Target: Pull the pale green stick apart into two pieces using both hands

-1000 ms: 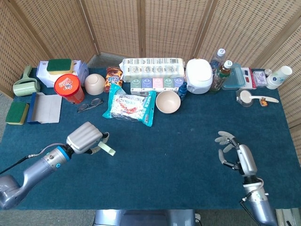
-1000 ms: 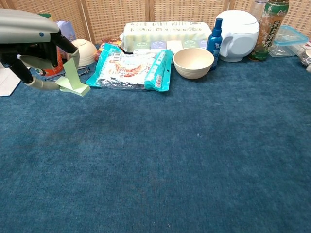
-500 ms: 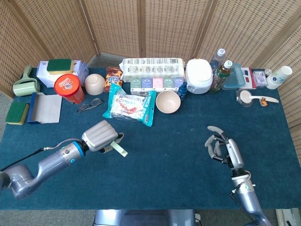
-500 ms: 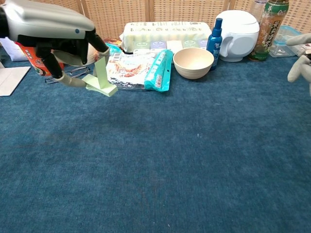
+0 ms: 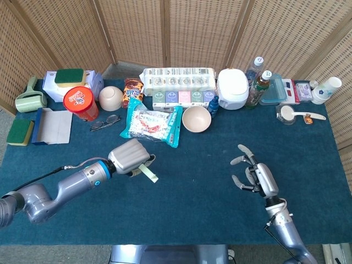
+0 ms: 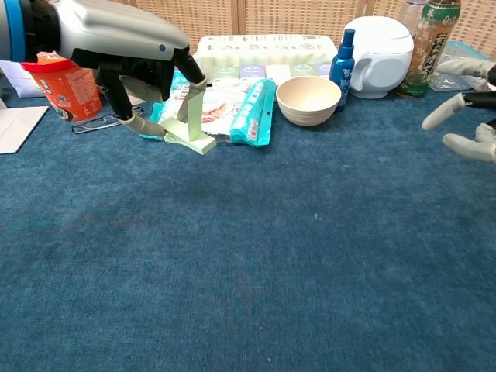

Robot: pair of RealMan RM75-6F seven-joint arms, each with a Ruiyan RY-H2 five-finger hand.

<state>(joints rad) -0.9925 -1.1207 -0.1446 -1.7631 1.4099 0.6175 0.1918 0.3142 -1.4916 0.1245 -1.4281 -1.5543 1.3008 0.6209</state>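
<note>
Nearest you, the right hand (image 5: 254, 175) hangs above the bare blue worktop (image 5: 198, 192), fingers (image 6: 446, 112) spread wide and holding nothing, palm turned toward the middle. It sits well apart from the stick, so both hands are not on it yet.

Across from it, your left hand (image 5: 131, 157) is curled around the pale green stick (image 5: 148, 174), clear of the cloth. In the chest view the fingers (image 6: 129, 122) pinch it from above and the stick (image 6: 191, 133) pokes out below and to the inner side of them, its free end pointing toward the right hand. The forearm reaches in low from the left edge, wrist roughly level, back of the hand up.

My read on the stick: light, thin, stiff enough to hold its shape, and smooth, so it could slip if you only nip the tip. Exactly where the two parts join I cannot tell from here. I'd take the exposed end with the right fingers, close to the left fingers, then pull straight along its length.

Beyond the left fingers lie the snack packet (image 5: 151, 125) and the beige bowl (image 5: 196, 119); further back the white jug (image 5: 232, 88) stands near the screen.
</note>
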